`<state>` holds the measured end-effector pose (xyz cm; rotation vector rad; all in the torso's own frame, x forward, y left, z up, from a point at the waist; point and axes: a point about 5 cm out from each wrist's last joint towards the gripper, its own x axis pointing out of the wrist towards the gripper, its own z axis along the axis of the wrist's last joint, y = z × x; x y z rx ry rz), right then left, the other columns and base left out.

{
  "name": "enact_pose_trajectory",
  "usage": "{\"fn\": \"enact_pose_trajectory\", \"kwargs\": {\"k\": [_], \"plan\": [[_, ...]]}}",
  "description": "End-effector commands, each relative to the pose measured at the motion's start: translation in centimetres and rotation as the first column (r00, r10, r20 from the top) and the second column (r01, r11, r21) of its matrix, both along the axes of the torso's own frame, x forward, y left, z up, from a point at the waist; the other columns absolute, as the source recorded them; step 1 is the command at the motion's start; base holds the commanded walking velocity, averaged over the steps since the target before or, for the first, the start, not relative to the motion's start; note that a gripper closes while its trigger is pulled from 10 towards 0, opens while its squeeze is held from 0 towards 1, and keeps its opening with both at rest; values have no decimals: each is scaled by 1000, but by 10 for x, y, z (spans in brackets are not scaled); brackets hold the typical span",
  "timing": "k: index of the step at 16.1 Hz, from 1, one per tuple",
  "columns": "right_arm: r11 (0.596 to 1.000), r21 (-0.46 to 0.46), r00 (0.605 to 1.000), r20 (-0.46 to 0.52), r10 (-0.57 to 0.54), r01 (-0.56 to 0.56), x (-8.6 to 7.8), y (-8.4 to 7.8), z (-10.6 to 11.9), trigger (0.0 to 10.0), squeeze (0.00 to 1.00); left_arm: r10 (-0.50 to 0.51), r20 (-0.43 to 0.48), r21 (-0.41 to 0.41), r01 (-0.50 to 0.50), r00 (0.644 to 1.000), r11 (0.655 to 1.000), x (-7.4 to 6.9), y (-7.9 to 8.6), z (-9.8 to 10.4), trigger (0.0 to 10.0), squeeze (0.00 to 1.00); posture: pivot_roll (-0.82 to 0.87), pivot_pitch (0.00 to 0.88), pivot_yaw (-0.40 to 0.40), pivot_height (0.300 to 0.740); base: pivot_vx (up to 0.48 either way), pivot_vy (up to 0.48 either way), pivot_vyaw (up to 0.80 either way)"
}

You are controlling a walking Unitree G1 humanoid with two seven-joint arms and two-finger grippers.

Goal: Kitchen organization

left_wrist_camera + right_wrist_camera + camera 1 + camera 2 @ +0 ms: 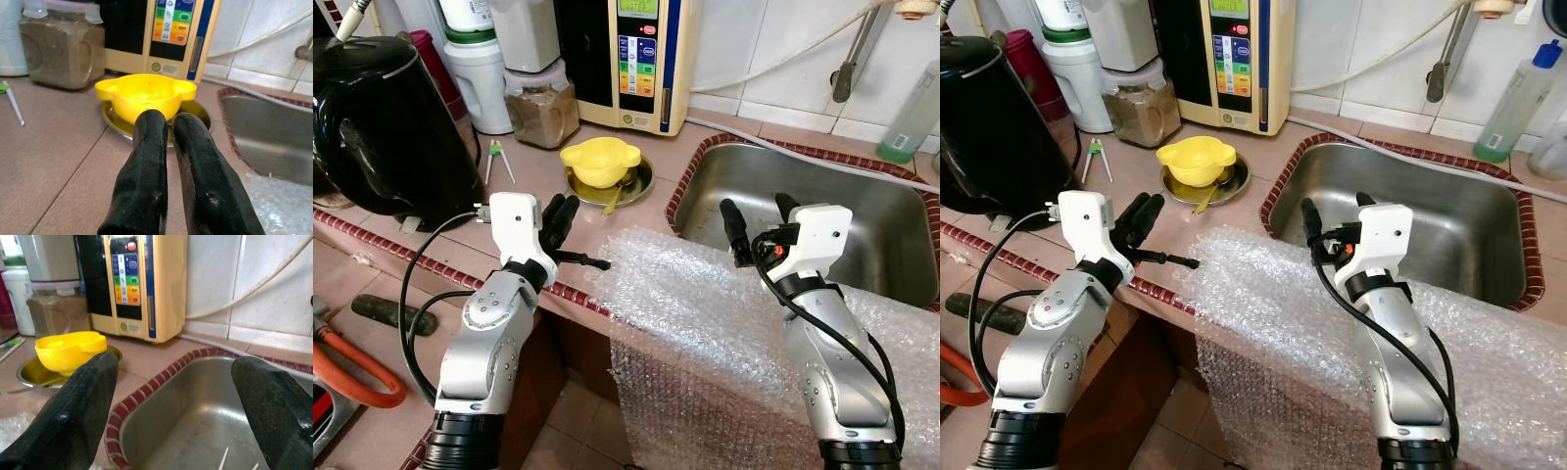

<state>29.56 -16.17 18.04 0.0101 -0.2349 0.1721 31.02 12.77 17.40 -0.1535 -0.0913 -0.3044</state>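
A yellow bowl (600,160) sits in a metal dish (636,183) on the brown tiled counter, in front of the cream water dispenser (636,59). My left gripper (561,213) hovers over the counter short of the bowl, its two black fingers (146,161) shut together with nothing between them. My right gripper (760,215) hangs over the near edge of the steel sink (862,211), fingers (83,401) spread wide open and empty. A sheet of bubble wrap (695,304) drapes over the counter's front edge beneath my right arm.
A black kettle (386,122) stands at the left. A jar of brown powder (540,103) and white containers line the back wall. Small tongs (496,157) lie on the counter. A green bottle (913,113) stands right of the sink beside the tap pipe (850,64).
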Motion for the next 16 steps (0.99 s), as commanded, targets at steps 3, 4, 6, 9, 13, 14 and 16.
{"fn": "enact_pose_trajectory", "kwargs": {"k": [3,4,6,9,13,14,16], "plan": [[1000,2,1000,27,6,-6,-1,0,7,10000,0,-25,35,7,25,999,1000,-4,-1,5,10000,0,2,68,34,740,170,0,0],[1000,3,1000,26,6,-6,-1,1,7,10000,0,-27,36,7,27,999,1000,-4,-1,5,10000,0,2,68,35,740,289,0,0],[1000,3,1000,25,9,-9,-1,2,7,10000,0,-33,38,8,33,999,999,-4,-1,5,10000,0,0,68,35,740,292,0,0],[1000,2,1000,22,8,-8,-3,1,6,10000,0,-38,36,11,38,999,999,-4,-1,4,10000,0,-1,69,35,740,292,0,0],[1000,-7,1000,13,10,-10,-5,-1,3,10000,0,-34,25,30,33,999,999,-8,5,1,10000,0,2,71,36,740,287,0,0],[1000,-13,1000,7,8,-8,-7,-3,2,10000,0,-22,16,43,21,1000,999,-11,11,-1,10000,0,7,74,35,740,274,0,0],[1000,-17,1000,4,2,-2,-8,-6,1,10000,0,-2,2,54,2,1000,999,-14,18,-4,10000,0,10,75,32,740,257,0,0]]}}
